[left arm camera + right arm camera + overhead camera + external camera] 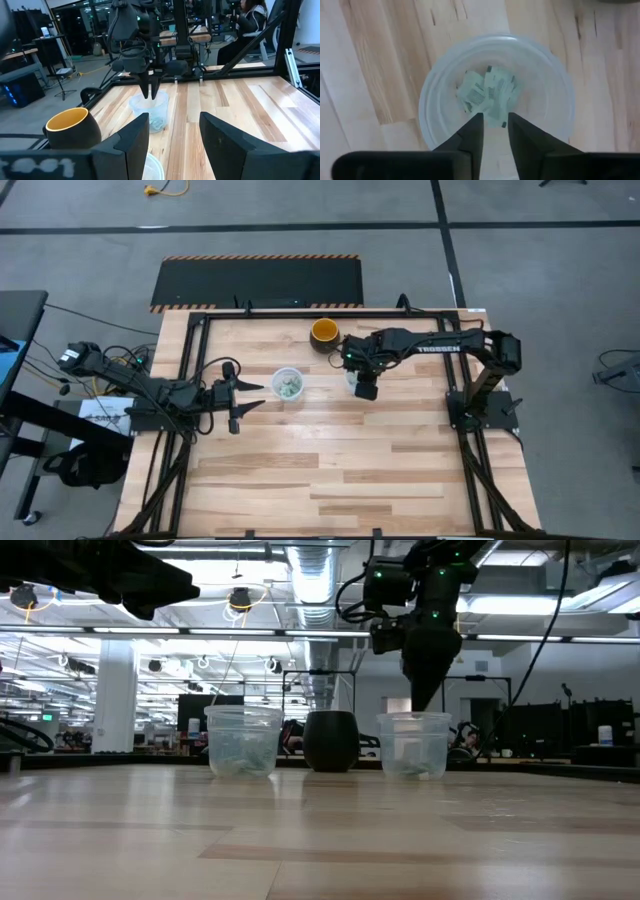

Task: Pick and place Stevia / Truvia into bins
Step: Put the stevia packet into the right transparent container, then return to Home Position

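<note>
Two clear cups stand upright on the wooden table. The left cup point(288, 385) point(243, 740) holds light green sachets point(290, 388). The right cup point(427, 102) point(413, 745) point(150, 107) holds several sachets point(490, 92) lying on its bottom. My right gripper point(495, 125) point(425, 690) point(149, 90) points straight down just above this cup's mouth, its fingers a narrow gap apart with nothing between them. My left gripper point(170, 135) point(258, 396) hovers level, to the left of the left cup, partly open and empty.
A dark bowl with an orange inside point(325, 333) point(72, 130) point(330, 740) stands close behind the two cups, near the table's far edge. A dark frame point(200, 320) borders the table. The near half of the table point(330, 470) is bare wood.
</note>
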Motion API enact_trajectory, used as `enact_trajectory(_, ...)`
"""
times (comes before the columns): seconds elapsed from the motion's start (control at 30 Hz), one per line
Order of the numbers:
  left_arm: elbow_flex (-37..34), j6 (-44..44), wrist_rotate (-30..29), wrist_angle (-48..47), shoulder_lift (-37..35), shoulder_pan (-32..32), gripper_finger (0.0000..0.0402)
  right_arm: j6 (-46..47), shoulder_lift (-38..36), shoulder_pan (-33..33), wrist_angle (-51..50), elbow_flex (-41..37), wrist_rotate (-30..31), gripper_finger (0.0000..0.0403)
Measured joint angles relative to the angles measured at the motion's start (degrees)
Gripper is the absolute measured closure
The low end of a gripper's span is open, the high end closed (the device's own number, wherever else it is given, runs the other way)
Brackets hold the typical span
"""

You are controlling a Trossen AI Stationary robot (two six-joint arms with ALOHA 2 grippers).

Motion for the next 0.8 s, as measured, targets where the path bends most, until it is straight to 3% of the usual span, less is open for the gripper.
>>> enact_trajectory(0.33, 0.0, 0.3, -0.3, 0.0, 0.0, 0.0, 0.0235, 0.7, -0.5, 0.4, 0.0, 0.0, 0.0, 0.0268)
enact_trajectory(0.47, 0.0, -3.4, -6.3, 0.3, -0.8, 0.0, 0.0235, 2.0, -4.9, 1.3, 1.4, 0.0, 0.0, 0.0262)
enact_trajectory(0.57, 0.0, -4.4, -7.3, -0.6, -3.4, -0.1, 0.0235, 0.8, -10.6, 2.6, 5.1, 0.0, -1.0, 0.0262)
enact_trajectory(0.67, -0.3, -3.5, -3.3, -1.3, -6.7, -0.5, 0.0235, -3.4, -18.8, 3.8, 12.8, -2.3, -4.2, 0.0267)
enact_trajectory(0.8, -2.2, -2.0, -1.6, -1.7, -11.0, -0.9, 0.0235, -6.4, -33.7, 3.4, 30.0, -14.8, -8.9, 0.0270)
